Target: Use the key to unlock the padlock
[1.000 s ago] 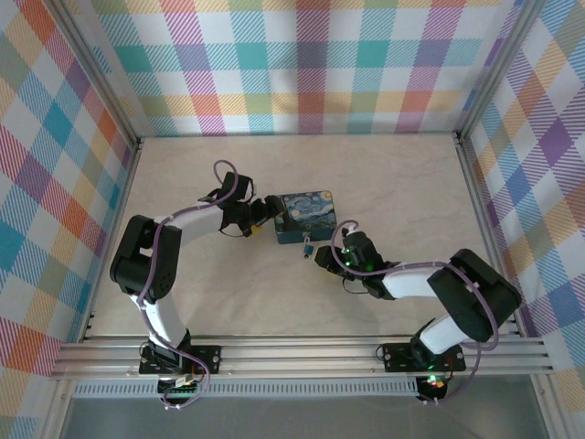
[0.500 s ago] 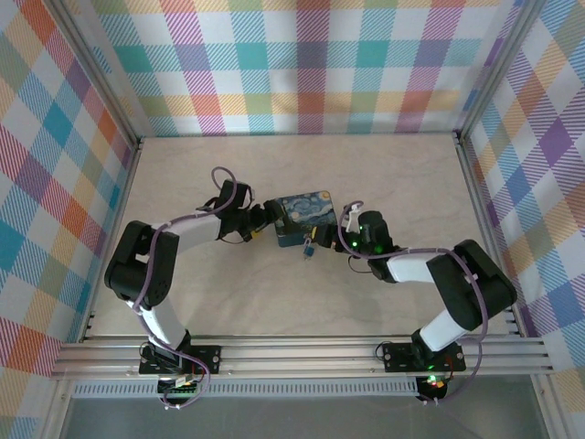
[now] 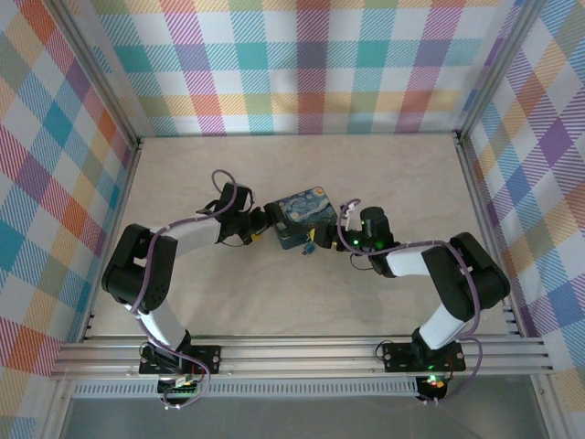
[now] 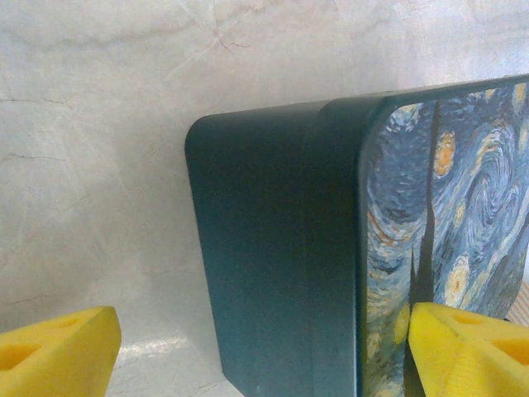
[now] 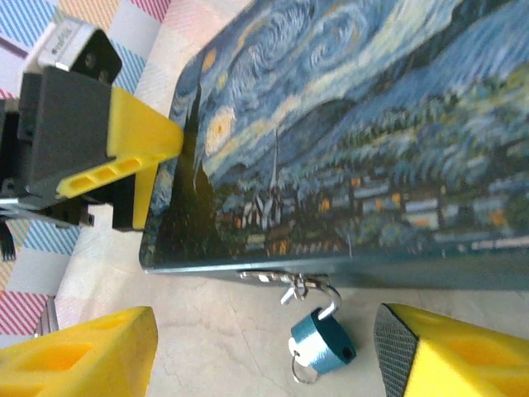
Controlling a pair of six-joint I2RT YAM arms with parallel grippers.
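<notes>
- From above: find tin [image 3: 306, 215] near mid-table [image 3: 411, 183], with padlock [image 3: 309, 247] dangling at its 6 o'clock edge.
- Note left claw [image 3: 269, 226] at tin's 9 o'clock end and right claw [image 3: 326, 242] at padlock's 3 o'clock, just beside it. Too small here to read either jaw gap.
- Left wrist: see jaws spread wide, clamping nothing. One finger [image 4: 467, 347] at 5 o'clock over painted lid, the other [image 4: 50, 356] at 7 o'clock, apart from tin's dark wall. Cannot tell whether lid finger presses or merely touches.
- Right wrist: see fingers [image 5: 74, 356] wide apart at 7 and 5 o'clock, holding nothing. Padlock between them, nearer the 5 o'clock one, touching neither.
- Hanging there by shackle [image 5: 326, 296] from hasp [image 5: 277, 279] on tin's front wall, blue body tilted toward 5 o'clock. Small ring [image 5: 302, 370] at body's 7 o'clock end, likely the key's; key itself too small to tell.
- Risk, by judgement: could swing or twist away at first nudge, hanging loose as it does, and leave ring uncaught.
- Risk: could shove tin toward 9 or 12 o'clock, with left claw merely bracketing it, not clamping.
- Risk: could pinch blue body instead of key, leaving nothing to turn.
</notes>
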